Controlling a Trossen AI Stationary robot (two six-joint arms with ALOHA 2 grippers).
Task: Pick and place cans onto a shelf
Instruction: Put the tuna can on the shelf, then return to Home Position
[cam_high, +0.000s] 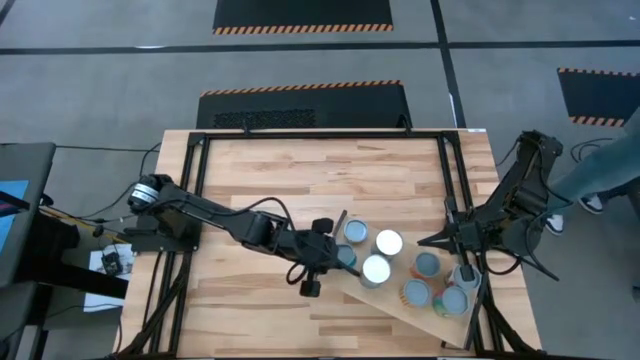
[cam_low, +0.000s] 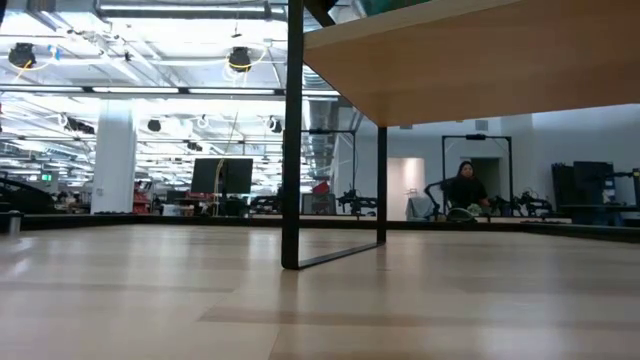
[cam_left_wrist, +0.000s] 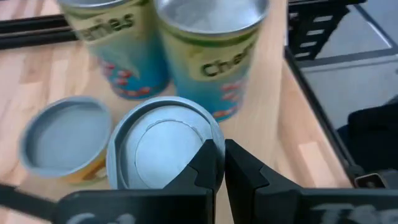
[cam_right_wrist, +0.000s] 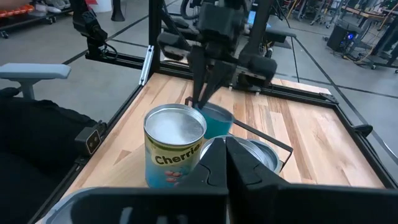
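Note:
The shelf (cam_high: 400, 318) is a pale tilted board on the tabletop; the low view shows its underside (cam_low: 470, 70). Several cans stand on it: two white-topped cans (cam_high: 389, 242) (cam_high: 376, 270) and bluish-topped ones (cam_high: 355, 232) (cam_high: 427, 265). My left gripper (cam_high: 338, 250) is shut, pointing down at a teal can (cam_left_wrist: 158, 149) at the shelf's left end. This gripper also shows in the right wrist view (cam_right_wrist: 200, 102). My right gripper (cam_high: 422, 241) is shut and waits beside the cans at the shelf's right part. My left gripper comes from above, pointing down, with its shut fingertips (cam_left_wrist: 208, 163) at the teal can's rim (cam_left_wrist: 214, 134). I cannot tell whether they touch the rim. The can leans toward my left gripper.
Two "Cherries" cans (cam_left_wrist: 217, 56) (cam_left_wrist: 118, 43) stand close beyond the teal can, and a bluish-topped can (cam_left_wrist: 62, 137) stands beside it. Black frame rails (cam_high: 200, 200) run along the table's left and right sides. The shelf's black leg (cam_low: 293, 150) stands on the tabletop.

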